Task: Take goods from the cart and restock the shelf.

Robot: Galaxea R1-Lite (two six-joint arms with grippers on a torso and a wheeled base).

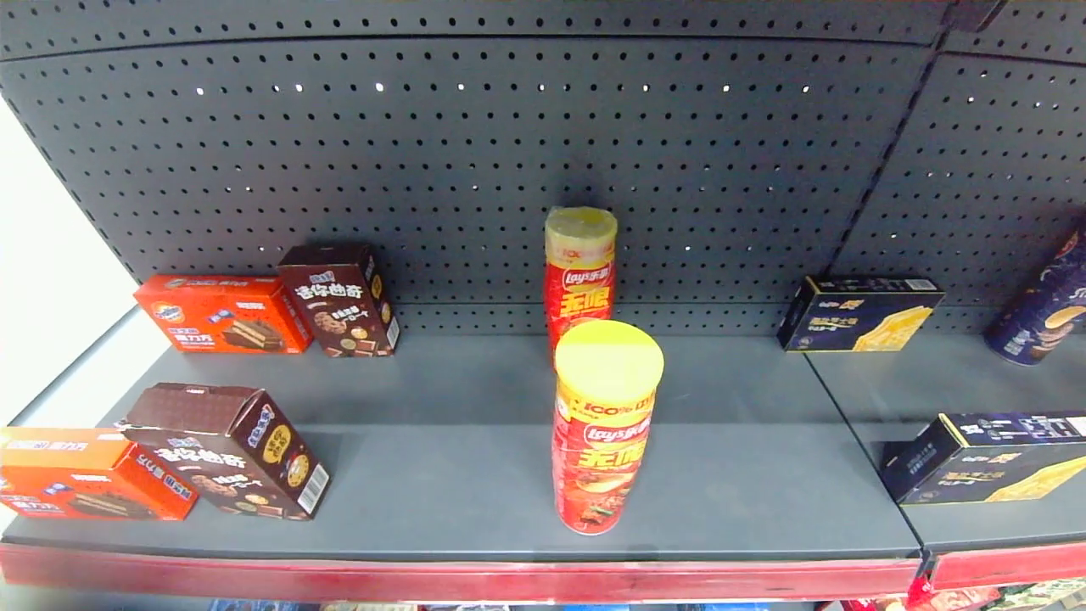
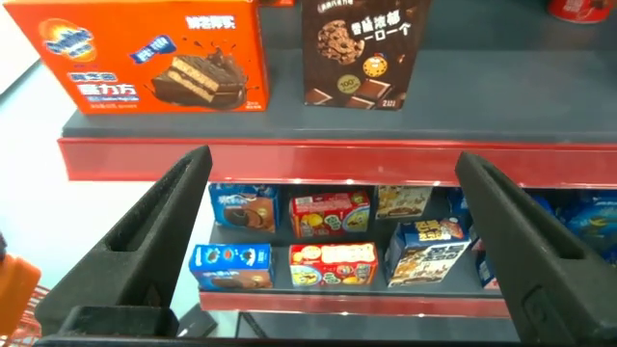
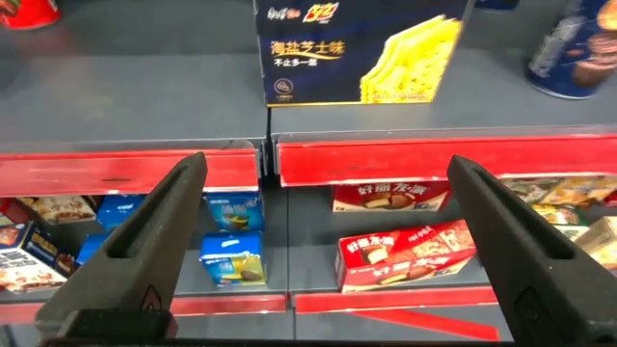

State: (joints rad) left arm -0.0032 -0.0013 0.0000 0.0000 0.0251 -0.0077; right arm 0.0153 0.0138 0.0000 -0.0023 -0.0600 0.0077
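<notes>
The front orange box (image 1: 85, 484) is cut off at the left edge of the head view, and the front dark box (image 1: 993, 458) and a blue can (image 1: 1048, 305) at the right edge. The foot of the rear red can (image 1: 580, 271) is hidden behind the front red can (image 1: 604, 424). On the shelf (image 1: 458, 492) stand two red cans, upright in mid-shelf, one behind the other. There are two orange boxes, the rear one (image 1: 222, 314) by the pegboard (image 1: 458, 170). Of the two brown boxes, the rear (image 1: 339, 299) is just beside that orange box and the front (image 1: 229, 450) is touching the front orange box. The second dark box (image 1: 859, 314) is at the back right. The left claw (image 2: 333, 164) is spread wide and holds nothing, level with the shelf's red front edge. Small packets (image 2: 328, 241) on the tier below are clearly seen in the wrist views. The right claw (image 3: 326, 164) is likewise spread wide, empty and touching nothing.
</notes>
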